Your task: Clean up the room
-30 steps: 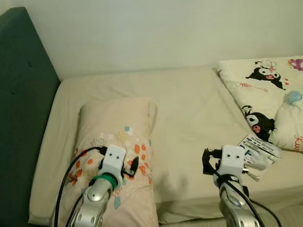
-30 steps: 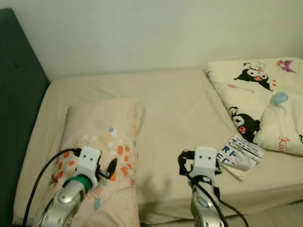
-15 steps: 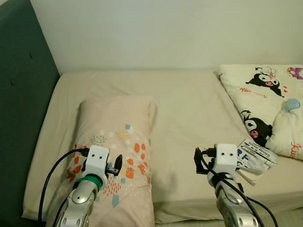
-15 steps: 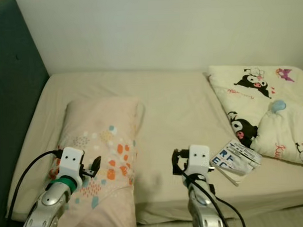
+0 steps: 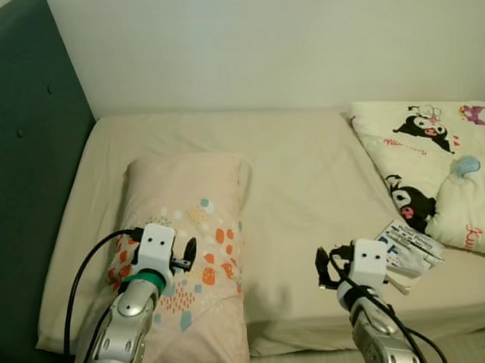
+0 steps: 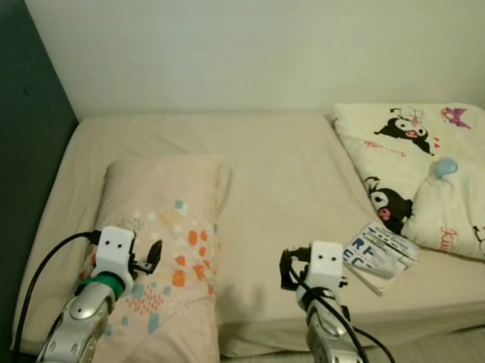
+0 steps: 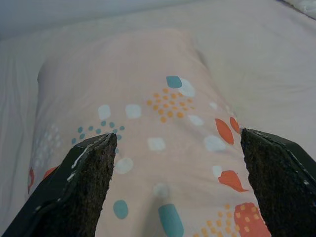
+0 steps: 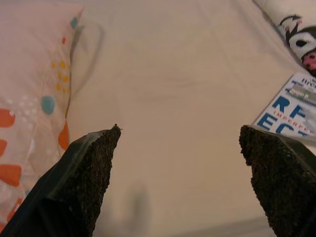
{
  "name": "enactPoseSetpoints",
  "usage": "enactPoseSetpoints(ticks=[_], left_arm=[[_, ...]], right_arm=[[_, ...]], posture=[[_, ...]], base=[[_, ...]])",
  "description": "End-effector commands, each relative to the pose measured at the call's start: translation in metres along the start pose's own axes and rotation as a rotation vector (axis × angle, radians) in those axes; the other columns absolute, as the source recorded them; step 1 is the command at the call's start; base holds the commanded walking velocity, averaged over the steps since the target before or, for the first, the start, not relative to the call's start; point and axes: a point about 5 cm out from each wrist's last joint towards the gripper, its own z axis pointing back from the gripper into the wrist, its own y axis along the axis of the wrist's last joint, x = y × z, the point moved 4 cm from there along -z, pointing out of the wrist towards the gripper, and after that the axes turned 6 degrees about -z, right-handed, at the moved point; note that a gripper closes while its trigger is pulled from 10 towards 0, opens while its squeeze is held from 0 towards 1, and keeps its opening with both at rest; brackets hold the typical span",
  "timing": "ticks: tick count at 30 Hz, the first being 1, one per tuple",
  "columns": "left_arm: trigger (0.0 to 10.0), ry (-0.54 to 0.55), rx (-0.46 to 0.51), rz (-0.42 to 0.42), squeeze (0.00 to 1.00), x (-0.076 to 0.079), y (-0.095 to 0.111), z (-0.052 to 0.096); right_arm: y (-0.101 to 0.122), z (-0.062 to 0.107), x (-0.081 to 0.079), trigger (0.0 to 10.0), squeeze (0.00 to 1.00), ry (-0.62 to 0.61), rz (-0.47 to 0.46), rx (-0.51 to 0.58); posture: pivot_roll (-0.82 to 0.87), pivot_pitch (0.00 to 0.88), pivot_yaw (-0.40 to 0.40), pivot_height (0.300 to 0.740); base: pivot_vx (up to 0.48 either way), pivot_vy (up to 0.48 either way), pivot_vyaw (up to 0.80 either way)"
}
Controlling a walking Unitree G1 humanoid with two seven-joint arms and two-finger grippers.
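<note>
Open sheet mid-bed (image 5: pixel 306 179) between pillow (image 5: pixel 188 223) and blanket (image 5: pixel 433 159); book (image 5: pixel 410 246) blocks right, headboard (image 5: pixel 26 157) left.

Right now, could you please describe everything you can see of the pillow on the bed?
The pillow is a soft, pale pink fabric rectangle printed with orange, teal and white shapes. It lies flat on the beige sheet, lengthwise beside the dark headboard, its near end drooping over the mattress edge. The open left gripper hovers above it.

Soft matt cloth on the pillow (image 5: pixel 184 223), printed with coloured dots; the sheet (image 5: pixel 306 179) is smooth cream fabric. The blanket (image 5: pixel 433 155) looks plush, cartoon-printed. Glossy crinkled plastic on the packet (image 5: pixel 408 247). Headboard (image 5: pixel 26 157) is tufted teal upholstery. Finger pads (image 7: pixel 89 182) rough and grainy black.
</note>
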Motion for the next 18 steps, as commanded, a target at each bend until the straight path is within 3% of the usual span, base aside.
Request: enactPoseSetpoints(ticks=[1,6,11,14,18], left_arm=[[10.0,-0.004,-0.024,-0.002,0.00,0.002,-0.006,0.001],[10.0,-0.017,-0.012,-0.025,0.00,0.007,-0.004,0.004],[10.0,-0.030,0.025,-0.025,0.00,0.006,0.000,0.012],[10.0,-0.055,0.012,-0.029,0.00,0.006,-0.006,0.022],[10.0,-0.006,0.012,-0.003,0.00,-0.004,-0.004,0.023]], right_arm=[[-0.003,0.002,0.003,10.0,0.00,-0.017,-0.006,-0.013],[0.006,0.008,0.009,10.0,0.00,-0.047,0.003,0.035],[0.022,0.027,0.015,10.0,0.00,-0.005,0.038,0.083],[0.029,0.035,0.014,10.0,0.00,0.096,0.121,0.086],[0.030,0.032,0.008,10.0,0.00,0.126,0.176,0.086]], posture=[[0.06,0.046,0.021,0.740],[0.06,0.048,0.020,0.740],[0.07,0.045,0.015,0.740],[0.07,0.051,0.012,0.740],[0.06,0.057,0.013,0.740]], base=[[0.000,0.000,0.00],[0.000,0.000,0.00],[0.000,0.000,0.00],[0.000,0.000,0.00],[0.000,0.000,0.00]])
